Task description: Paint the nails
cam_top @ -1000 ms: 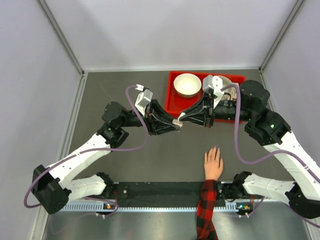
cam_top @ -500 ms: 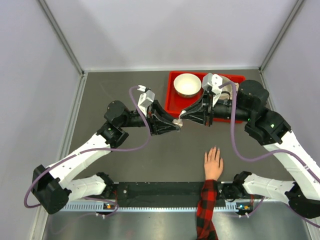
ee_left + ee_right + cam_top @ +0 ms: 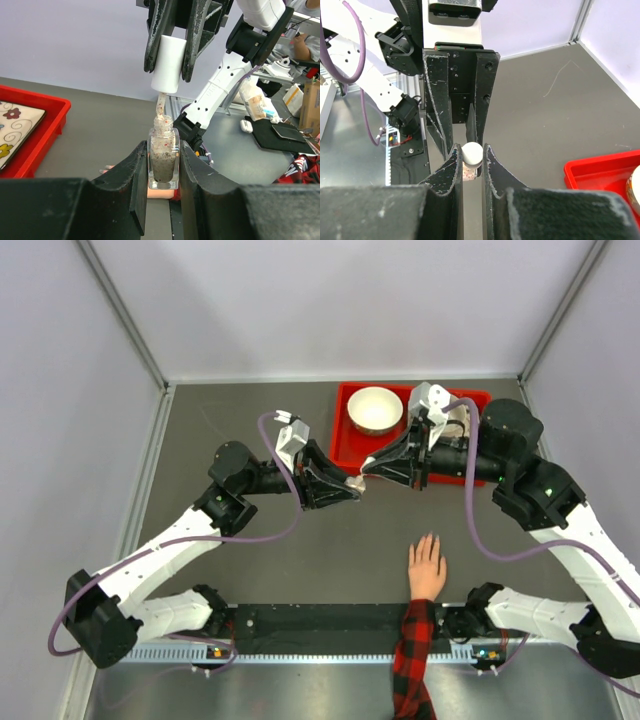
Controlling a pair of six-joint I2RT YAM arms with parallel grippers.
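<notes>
A clear glass bottle of speckled polish [image 3: 163,160] stands upright between the fingers of my left gripper [image 3: 163,167], which is shut on it. My right gripper [image 3: 471,156] is shut on the bottle's white cap [image 3: 472,153]. The cap [image 3: 168,63] hangs just above the bottle's neck, with its brush [image 3: 160,104] still dipping into the opening. In the top view both grippers meet mid-table, the left [image 3: 346,488] and the right [image 3: 371,467]. A hand [image 3: 427,567] in a plaid sleeve lies flat near the front edge. The nails [image 3: 432,538] on its fingertips are pale.
A red tray [image 3: 342,445] at the back right holds a white bowl [image 3: 375,410] and a patterned plate [image 3: 15,125]. A black rail [image 3: 330,620] runs along the near edge between the arm bases. White walls enclose the table.
My right gripper has drawn the white cap away from the bottle, pulling the brush partly out of the neck. The left gripper and the hand have stayed put.
</notes>
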